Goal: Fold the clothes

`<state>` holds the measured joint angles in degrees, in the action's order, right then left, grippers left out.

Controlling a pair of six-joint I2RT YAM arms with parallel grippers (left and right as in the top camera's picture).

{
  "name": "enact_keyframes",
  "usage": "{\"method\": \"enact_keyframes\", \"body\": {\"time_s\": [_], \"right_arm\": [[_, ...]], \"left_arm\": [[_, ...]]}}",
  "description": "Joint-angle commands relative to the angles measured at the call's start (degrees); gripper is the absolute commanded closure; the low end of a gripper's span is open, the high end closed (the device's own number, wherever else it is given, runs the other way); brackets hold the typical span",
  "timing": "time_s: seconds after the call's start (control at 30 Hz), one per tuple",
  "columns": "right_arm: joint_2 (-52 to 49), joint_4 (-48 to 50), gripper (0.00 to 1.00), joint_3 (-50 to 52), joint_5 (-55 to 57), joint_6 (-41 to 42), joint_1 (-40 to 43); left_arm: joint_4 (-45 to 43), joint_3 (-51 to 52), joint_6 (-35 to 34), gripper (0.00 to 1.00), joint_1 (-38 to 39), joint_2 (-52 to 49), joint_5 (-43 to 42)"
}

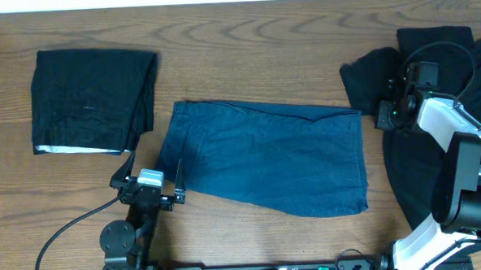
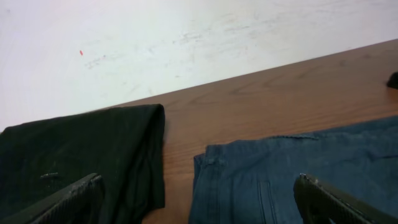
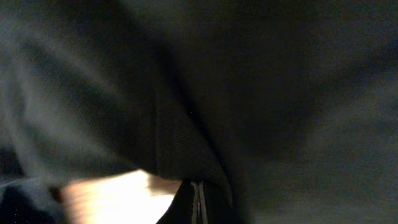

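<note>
No text, label, brand, number or sign can be read in any of the views. The one mark that stands out is a small red speck (image 2: 81, 53) on the white wall (image 2: 186, 37), above the folded black garment (image 2: 81, 155), and it is too small to tell as a letter or a sign.
</note>
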<state>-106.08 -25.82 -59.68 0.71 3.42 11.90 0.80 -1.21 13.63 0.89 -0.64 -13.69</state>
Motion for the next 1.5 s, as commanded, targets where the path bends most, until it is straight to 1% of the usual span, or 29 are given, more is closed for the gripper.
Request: {"method": "enact_keyframes", "body": {"time_s": [0.0, 0.1, 0.23, 0.4, 0.53, 0.7, 0.83, 0.93, 1.03, 1.1, 1.33, 1.47], "right_arm": [[-1.1, 1.7, 0.94, 0.8, 9.7, 2.2, 2.4], [-1.1, 4.9, 0.94, 0.8, 9.7, 4.3, 4.5], [-1.1, 8.6, 0.97, 0.8, 7.3, 6.4, 7.6], [-1.1, 11.9, 0.96, 0.7, -3.6, 4.7, 9.7], [-1.0, 10.4, 0.93, -1.1, -10.8, 4.0, 9.5], [-0.8, 3.3, 0.91, -4.9, -19.9, 1.6, 8.3], [-0.8, -2.5, 0.91, -6.5, -19.6, 1.6, 7.8], [-0.9, -4.0, 0.93, -6.5, -19.8, 1.6, 7.3], [-0.9, -3.8, 0.96, -6.2, -19.7, 0.1, 5.5], [-1.0, -3.5, 0.97, -6.2, -19.1, -1.0, 3.8], [-3.8, -1.1, 0.99, -6.2, -9.0, -1.0, -1.9], [-7.3, 2.1, 0.99, -6.2, -7.5, -1.8, -3.1]], "left_arm": [[1.9, 1.0, 0.7, 0.02, 0.2, 0.0, -0.6], [1.9, 1.0, 0.7, 0.02, 0.2, 0.0, -0.6], [1.9, 1.0, 0.7, 0.02, 0.2, 0.0, -0.6], [1.9, 1.0, 0.7, 0.02, 0.2, 0.0, -0.6], [1.9, 1.0, 0.7, 0.02, 0.2, 0.0, -0.6], [1.9, 1.0, 0.7, 0.02, 0.2, 0.0, -0.6], [1.9, 1.0, 0.7, 0.02, 0.2, 0.0, -0.6], [1.9, 1.0, 0.7, 0.02, 0.2, 0.0, -0.6], [1.9, 1.0, 0.7, 0.02, 0.2, 0.0, -0.6], [1.9, 1.0, 0.7, 0.02, 0.2, 0.0, -0.6], [1.9, 1.0, 0.7, 0.02, 0.2, 0.0, -0.6], [1.9, 1.0, 0.7, 0.02, 0.2, 0.0, -0.6]]}}
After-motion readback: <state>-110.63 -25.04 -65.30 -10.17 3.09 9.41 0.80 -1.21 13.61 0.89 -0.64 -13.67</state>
